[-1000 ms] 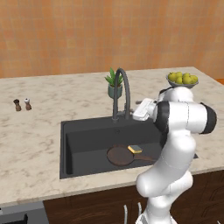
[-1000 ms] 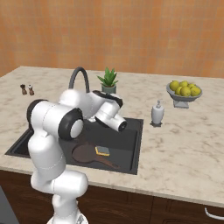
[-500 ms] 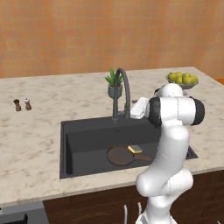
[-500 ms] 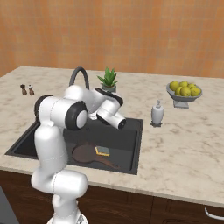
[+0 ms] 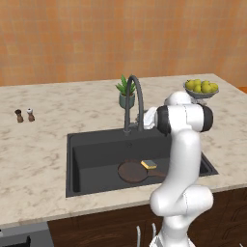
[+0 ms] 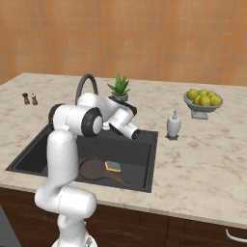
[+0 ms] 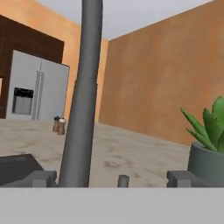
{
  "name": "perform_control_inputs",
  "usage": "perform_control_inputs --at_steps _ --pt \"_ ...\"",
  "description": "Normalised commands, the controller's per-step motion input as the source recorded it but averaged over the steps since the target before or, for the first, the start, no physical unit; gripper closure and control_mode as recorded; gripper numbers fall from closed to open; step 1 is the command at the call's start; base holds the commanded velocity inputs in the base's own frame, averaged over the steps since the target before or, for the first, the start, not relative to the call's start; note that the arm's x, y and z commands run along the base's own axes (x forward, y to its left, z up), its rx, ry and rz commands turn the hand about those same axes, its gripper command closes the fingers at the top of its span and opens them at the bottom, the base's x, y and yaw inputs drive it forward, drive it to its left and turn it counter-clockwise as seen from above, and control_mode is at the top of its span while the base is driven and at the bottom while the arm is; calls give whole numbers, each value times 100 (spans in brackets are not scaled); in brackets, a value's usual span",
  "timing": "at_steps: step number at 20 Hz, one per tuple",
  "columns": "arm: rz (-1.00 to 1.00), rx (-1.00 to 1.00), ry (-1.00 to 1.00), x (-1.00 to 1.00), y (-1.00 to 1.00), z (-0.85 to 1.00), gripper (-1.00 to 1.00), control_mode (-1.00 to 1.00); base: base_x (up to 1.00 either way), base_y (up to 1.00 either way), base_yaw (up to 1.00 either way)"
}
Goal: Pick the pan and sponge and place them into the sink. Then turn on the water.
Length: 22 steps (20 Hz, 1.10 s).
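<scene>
The dark reddish-brown pan (image 5: 131, 171) (image 6: 94, 169) lies on the floor of the dark grey sink (image 5: 91, 147) (image 6: 143, 161). The sponge (image 5: 148, 164) (image 6: 114, 166), grey-blue over yellow, rests at the pan's rim. My gripper (image 7: 113, 179) (image 5: 144, 117) is open at the base of the arched faucet (image 5: 134, 101) (image 6: 86, 87) (image 7: 82, 109). In the hand view the faucet's neck rises between the wide-apart fingertips (image 7: 43, 178), close to the left one. A small grey faucet lever (image 7: 124, 180) stands between them. No water runs from the spout.
A potted plant (image 5: 126, 91) (image 6: 119, 88) (image 7: 209, 144) stands just behind the faucet. A soap dispenser (image 6: 173, 125) sits right of the sink, with a bowl of lemons (image 5: 201, 89) (image 6: 203, 100) beyond it. Salt and pepper shakers (image 5: 24, 115) (image 6: 29, 98) stand far left.
My hand has edged a little closer to the faucet's base, and the arm's elbow has swung and straightened. The pan and sponge have not moved.
</scene>
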Motion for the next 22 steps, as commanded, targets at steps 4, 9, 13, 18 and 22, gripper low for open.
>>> perform_control_inputs --at_steps 4,9,13,18,22 --pt "0 0 0 48 0 -33 -100 -100 0 0 0" --pt "0 0 0 49 0 -23 -100 -100 0 0 0" --pt "0 0 0 42 0 -9 -100 -100 0 0 0" --pt "0 0 0 35 0 -6 100 -100 0 0 0" --pt "0 2 0 36 -1 -10 100 -100 0 0 0"
